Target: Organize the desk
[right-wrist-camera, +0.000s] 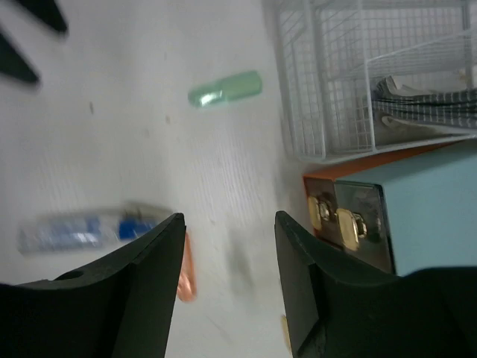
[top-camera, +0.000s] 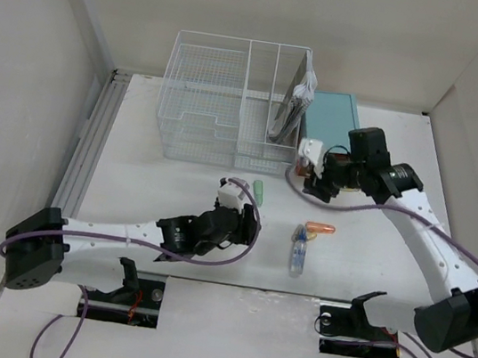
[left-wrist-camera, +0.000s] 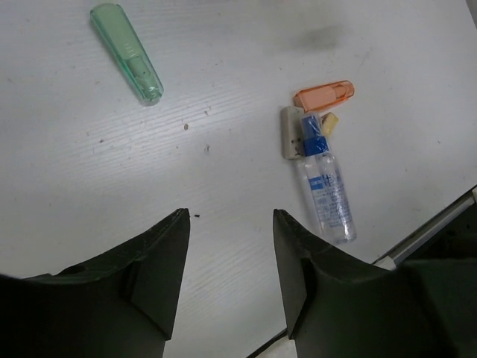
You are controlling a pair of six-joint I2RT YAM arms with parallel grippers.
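The desk (top-camera: 152, 189) is a white tabletop with small items lying loose on it. A green translucent cap (top-camera: 258, 188) (left-wrist-camera: 127, 51) (right-wrist-camera: 225, 89) lies near the middle. To its right lie an orange cap (top-camera: 320, 228) (left-wrist-camera: 324, 95), a small clear spray bottle with a blue collar (top-camera: 299, 253) (left-wrist-camera: 326, 190) and a beige block (left-wrist-camera: 289, 133). My left gripper (top-camera: 253, 226) (left-wrist-camera: 231, 212) hovers low over bare desk, open and holding nothing. My right gripper (top-camera: 315, 187) (right-wrist-camera: 229, 215) hangs open and empty over the desk, beside the teal box (top-camera: 331, 116) (right-wrist-camera: 425, 209).
A white wire-mesh organizer (top-camera: 233, 97) (right-wrist-camera: 350, 82) stands at the back, with notebooks (top-camera: 293, 106) in its right slot. The teal box with brass knobs (right-wrist-camera: 335, 216) sits against its right side. Walls close in the left, back and right. The right wrist view is blurred.
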